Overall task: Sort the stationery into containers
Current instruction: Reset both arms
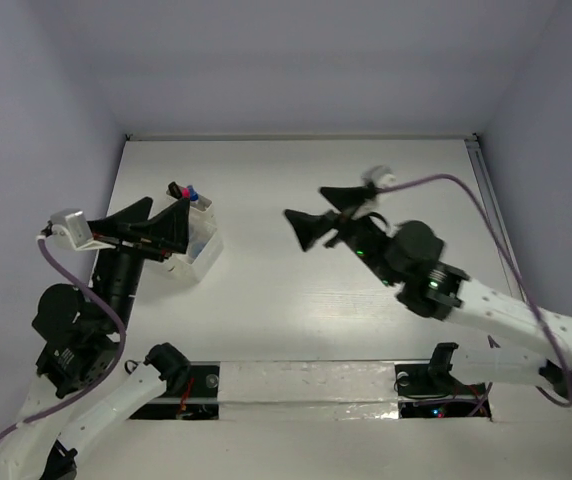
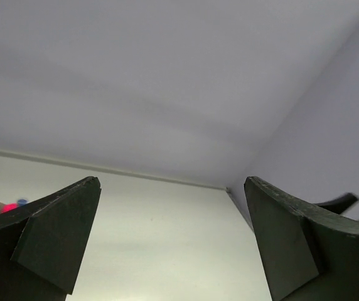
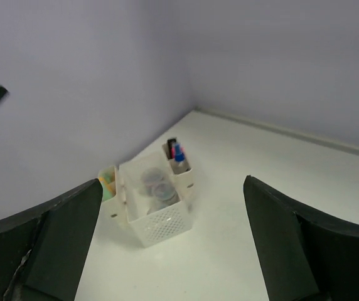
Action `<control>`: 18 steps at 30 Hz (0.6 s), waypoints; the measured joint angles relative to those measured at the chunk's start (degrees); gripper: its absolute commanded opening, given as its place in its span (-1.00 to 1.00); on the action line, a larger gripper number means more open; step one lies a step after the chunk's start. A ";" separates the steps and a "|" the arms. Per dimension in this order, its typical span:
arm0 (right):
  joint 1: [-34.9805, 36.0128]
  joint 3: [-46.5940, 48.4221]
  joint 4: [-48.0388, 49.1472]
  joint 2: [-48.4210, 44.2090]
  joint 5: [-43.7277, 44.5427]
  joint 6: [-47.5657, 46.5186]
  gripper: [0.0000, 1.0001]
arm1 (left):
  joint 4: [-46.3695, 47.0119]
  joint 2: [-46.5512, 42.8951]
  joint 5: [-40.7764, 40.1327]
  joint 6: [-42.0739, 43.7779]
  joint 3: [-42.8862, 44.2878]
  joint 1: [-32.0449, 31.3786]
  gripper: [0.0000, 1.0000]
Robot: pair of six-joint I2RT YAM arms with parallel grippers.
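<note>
Jars (image 3: 157,186), markers (image 3: 177,154) and stubby pieces (image 3: 107,182) are seen in the bins (image 3: 160,230), apparently everything; left tool (image 2: 171,182) and right tool (image 3: 172,182) are held wide, empty.

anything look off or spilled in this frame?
Nothing stands out. The bins stand upright and together on the table, jars in the middle one, markers in the rear slot, green and orange pieces in the side slot. No loose pieces show on the table. The left claw and right claw are open, holding nothing.

White table (image 1: 296,300), lavender walls (image 1: 296,60) (perhaps a rail (image 1: 487,190) at right).
</note>
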 measured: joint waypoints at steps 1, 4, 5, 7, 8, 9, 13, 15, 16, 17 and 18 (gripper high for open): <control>0.00 -2.75 -1.64 -5.84 2.36 0.04 0.99 | 0.44 0.63 0.87 -0.44 -0.48 0.00 0.98; 0.00 -7.98 -6.01 -21.38 8.74 0.66 0.99 | 0.83 1.92 2.91 -1.29 -1.70 0.00 0.98; 0.00 -8.94 -7.41 -25.77 10.80 1.18 0.99 | 0.87 2.21 3.32 -1.49 -1.95 0.00 0.98; -0.04 -10.80 -10.01 -33.62 15.10 2.58 0.99 | 0.94 2.64 4.20 -1.77 -2.43 0.00 0.98; -0.04 -11.96 -11.61 -37.38 17.25 3.72 0.99 | 1.03 2.75 4.61 -1.90 -2.67 0.00 0.98; -0.07 -13.07 -12.90 -40.11 18.91 4.39 0.99 | 1.20 2.80 4.96 -1.97 -2.97 0.00 0.98; -0.04 -17.70 -18.32 -45.68 24.04 7.08 1.00 | 1.86 2.64 5.88 -2.40 -5.27 0.00 0.98; -0.04 -19.15 -21.07 -45.42 25.49 7.89 1.00 | 1.81 2.45 6.05 -2.58 -6.71 0.00 0.98; -0.04 -19.50 -22.32 -44.87 25.99 8.13 1.00 | 1.79 2.29 6.10 -2.60 -7.48 0.00 0.98; -0.04 -19.67 -23.21 -44.13 26.38 8.22 0.99 | 1.66 2.16 6.16 -2.60 -8.04 0.00 0.98; -0.04 -19.69 -23.78 -43.19 26.67 8.33 1.00 | 1.40 2.08 6.32 -2.60 -8.46 0.00 0.98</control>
